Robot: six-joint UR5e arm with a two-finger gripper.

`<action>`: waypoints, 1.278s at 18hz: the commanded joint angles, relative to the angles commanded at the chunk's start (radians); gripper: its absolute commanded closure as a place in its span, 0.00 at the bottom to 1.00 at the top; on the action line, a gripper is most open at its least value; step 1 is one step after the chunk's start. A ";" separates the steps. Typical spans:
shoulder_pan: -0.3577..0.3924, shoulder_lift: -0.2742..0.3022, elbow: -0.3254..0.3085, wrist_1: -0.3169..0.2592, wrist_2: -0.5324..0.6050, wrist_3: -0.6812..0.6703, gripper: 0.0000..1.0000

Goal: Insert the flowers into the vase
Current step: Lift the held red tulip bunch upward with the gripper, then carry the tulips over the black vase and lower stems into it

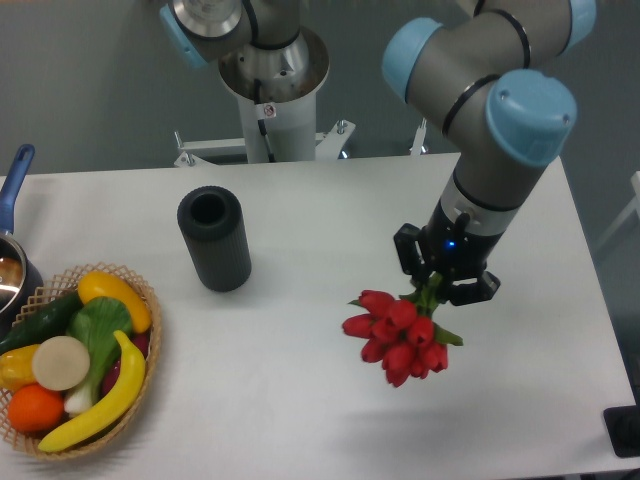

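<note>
Claw (433, 288) closed on the green stems of the flowers (395, 335), red buds hanging just below it and tilted toward the lower left, raised above the desk (300, 400). Vase (214, 239) upright on the desk, well apart to the left of the claw, mouth open.

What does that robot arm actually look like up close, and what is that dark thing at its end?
The arm is built of fat, rounded grey metal segments, each joint capped with a light blue disc. Black rings mark where the segments meet. At its tip sits a small black hand with two short fingers and a tiny blue light glowing on it. No loose cables show.
</note>
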 joint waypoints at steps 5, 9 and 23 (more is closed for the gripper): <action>-0.015 0.009 -0.003 -0.002 -0.251 -0.046 0.91; -0.031 0.035 -0.038 0.003 -0.413 -0.046 0.91; -0.003 0.377 -0.576 0.288 -0.853 -0.035 0.90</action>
